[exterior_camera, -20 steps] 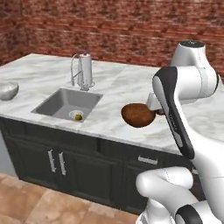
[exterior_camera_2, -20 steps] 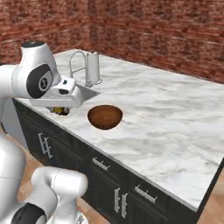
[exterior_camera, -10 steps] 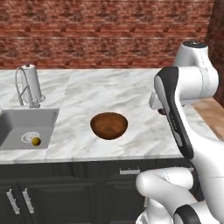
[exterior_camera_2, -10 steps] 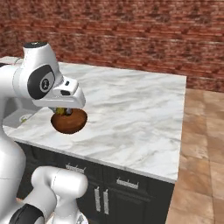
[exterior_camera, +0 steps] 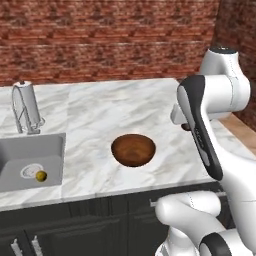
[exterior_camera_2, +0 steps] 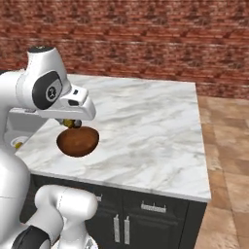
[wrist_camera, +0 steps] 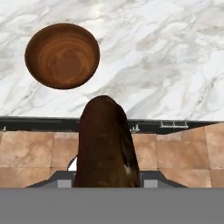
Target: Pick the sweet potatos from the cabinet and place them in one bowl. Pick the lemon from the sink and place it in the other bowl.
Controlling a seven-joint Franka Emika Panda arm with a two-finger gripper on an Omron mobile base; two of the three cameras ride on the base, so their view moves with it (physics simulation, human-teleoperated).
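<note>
My gripper point(exterior_camera_2: 73, 123) is shut on a sweet potato point(wrist_camera: 107, 142), a dark reddish-brown oval that stands up large in the hand view and hides the fingertips. The wooden bowl point(wrist_camera: 62, 54) lies ahead of it on the marble counter point(wrist_camera: 166, 57), empty, its reddish inside showing. From the left base view the bowl point(exterior_camera: 133, 149) sits near the counter's front edge, and the hand hangs to its right behind my forearm. In the right base view the gripper hovers just above the bowl's point(exterior_camera_2: 78, 141) back rim. The yellow lemon point(exterior_camera: 41, 175) rests in the sink point(exterior_camera: 47, 150) beside the drain.
An arched chrome faucet point(exterior_camera: 25, 107) stands behind the sink at the left. A brick wall point(exterior_camera: 100, 40) backs the counter. The counter ends at the right over tiled floor point(exterior_camera_2: 228, 146). Dark cabinet doors point(exterior_camera_2: 121, 223) run below the front edge.
The whole scene has slid left in both base views, so the base has mainly turned to the right. The sweet potato stays in my shut gripper.
</note>
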